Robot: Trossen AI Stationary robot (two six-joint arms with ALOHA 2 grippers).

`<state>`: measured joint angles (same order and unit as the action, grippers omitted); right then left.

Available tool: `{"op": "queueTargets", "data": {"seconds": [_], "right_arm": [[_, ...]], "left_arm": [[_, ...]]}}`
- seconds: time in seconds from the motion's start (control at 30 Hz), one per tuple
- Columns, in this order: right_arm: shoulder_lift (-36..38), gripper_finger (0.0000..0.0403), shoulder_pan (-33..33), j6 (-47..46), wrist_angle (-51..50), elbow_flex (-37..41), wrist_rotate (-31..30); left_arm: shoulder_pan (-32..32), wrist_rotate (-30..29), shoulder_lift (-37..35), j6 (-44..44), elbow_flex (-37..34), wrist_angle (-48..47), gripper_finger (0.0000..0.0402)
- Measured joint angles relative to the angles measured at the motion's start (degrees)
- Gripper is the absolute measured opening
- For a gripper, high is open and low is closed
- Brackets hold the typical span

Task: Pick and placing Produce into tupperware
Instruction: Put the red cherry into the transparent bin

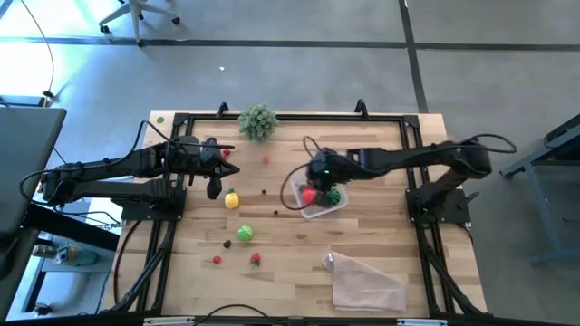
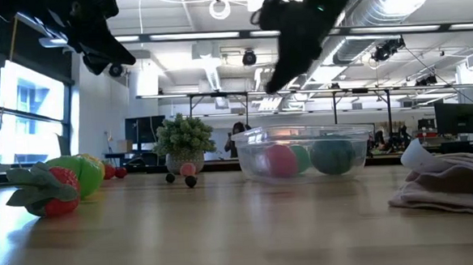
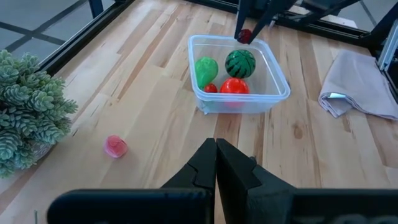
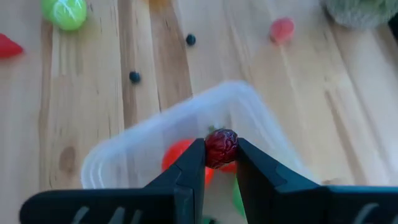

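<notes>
Directly above the tupperware (image 4: pixel 186 149) you have the right gripper (image 4: pixel 221 155), its jaws pinched on a small dark red berry (image 4: pixel 221 147) — the tub's open mouth lies straight below the berry, so the coming move looks like a plain drop. Already inside the tub sit a striped green melon ball (image 3: pixel 240 63), a red fruit (image 3: pixel 234 86) and a green one (image 3: pixel 206 70). Your left gripper (image 3: pixel 216 163) waits well apart from the tupperware, jaws closed on nothing. More produce lies on the table (image 1: pixel 381 226) on the left arm's side of the tub — a pink piece (image 3: pixel 115 146) among it.
</notes>
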<state>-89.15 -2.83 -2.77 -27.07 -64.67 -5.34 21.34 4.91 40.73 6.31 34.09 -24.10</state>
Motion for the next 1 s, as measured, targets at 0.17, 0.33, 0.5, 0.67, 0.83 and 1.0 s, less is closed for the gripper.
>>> {"op": "queueTargets", "data": {"seconds": [0.17,0.33,0.5,0.67,0.83,1.0], "right_arm": [[2.8,0.0062,-0.2,-0.3,7.4,8.7,0.1],[1.3,0.0065,-1.1,0.1,9.2,10.8,0.5],[-1.0,0.0079,-2.6,0.2,11.0,11.2,2.0],[-3.3,0.0087,-3.7,1.3,12.9,11.2,3.3],[-4.7,0.0087,-4.7,1.3,14.0,11.2,4.9],[-5.0,0.0087,-4.8,1.8,14.6,11.2,4.8]], "left_arm": [[0.0,0.0,0.0,0.0,0.0,0.0,0.0001],[0.0,0.0,0.0,0.0,0.0,0.0,0.0001],[0.0,0.0,0.0,0.0,0.0,0.0,0.0001],[0.0,0.0,0.0,0.0,0.0,0.0,0.0001],[0.0,0.0,0.0,0.0,0.0,0.0,0.0001],[0.0,0.0,0.0,0.0,0.0,0.0,0.0001]]}}
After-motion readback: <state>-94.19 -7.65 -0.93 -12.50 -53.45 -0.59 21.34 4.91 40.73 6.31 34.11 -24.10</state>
